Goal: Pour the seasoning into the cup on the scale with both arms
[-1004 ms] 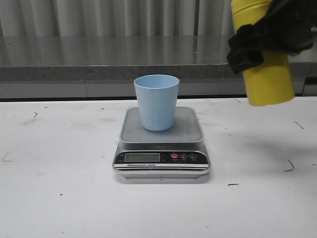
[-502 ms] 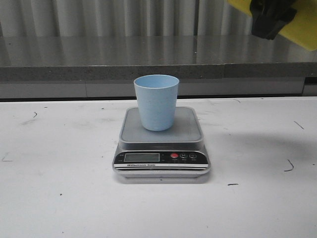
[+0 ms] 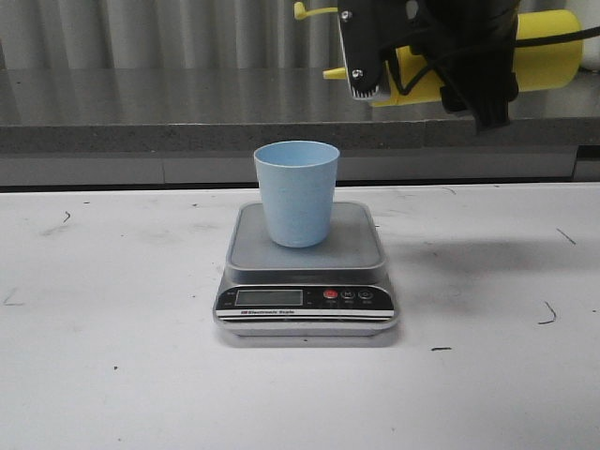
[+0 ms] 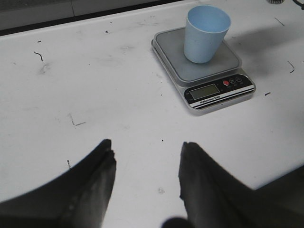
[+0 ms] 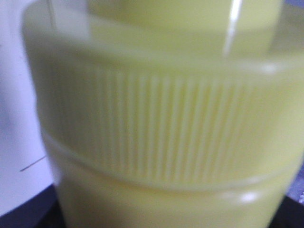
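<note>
The pale blue cup (image 3: 296,192) stands upright on the scale (image 3: 306,272) at the table's middle; in the left wrist view cup (image 4: 206,33) and scale (image 4: 203,69) lie well ahead of my left gripper (image 4: 147,147), which is open over bare table. My right gripper (image 3: 441,56) is shut on the yellow seasoning bottle (image 3: 548,52), held nearly horizontal high above the table, its nozzle (image 3: 336,72) pointing left, above and right of the cup. The bottle's ribbed cap (image 5: 161,123) fills the right wrist view.
A grey counter ledge (image 3: 187,131) runs along the back of the white table (image 3: 112,356). Small dark marks dot the tabletop. The scale's red button (image 3: 330,294) and LCD (image 3: 269,297) face the front edge.
The right gripper has swung the bottle from upright at the right to lying sideways high up, and has moved left so the nozzle nears the space above the cup.
</note>
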